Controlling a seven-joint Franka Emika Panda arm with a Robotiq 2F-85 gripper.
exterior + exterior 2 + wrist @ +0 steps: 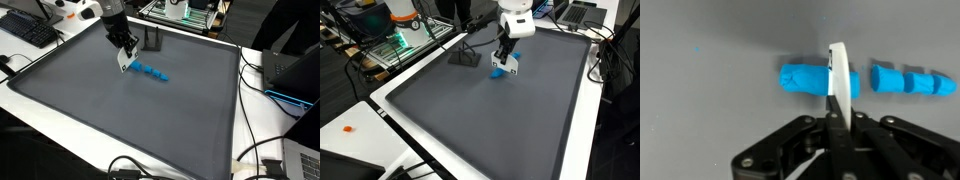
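While my gripper (835, 114) sits low over the gray mat (700, 40), the jaws are closed on a thin white blade. The blade is gripped.

1. Gripper pos. In both exterior views my gripper (124, 63) (504, 68) hangs from the arm, fingers pointing down at the far part of the gray mat (100, 120) (500, 130).

2. Nearest object. The blue blocks (805, 78) lie flat on the mat in a short row. In the wrist view the blade crosses in front of the longest piece, near its right end; the smaller pieces follow to the right, w/ a narrow gap between. In an exterior view the blue blocks (152, 72) start just beside my fingertips and run away from them. In an exterior view the blue blocks (497, 72) show only partly, under the fingers.

3. Contact. Whether the blade touches the row or hovers just above it: cannot tell.

4. Surroundings. A black stand (152, 40) (466, 55) is upright on the mat near its far edge, apart from the row. A keyboard (28, 30) lies off the mat on the white table (360, 115).
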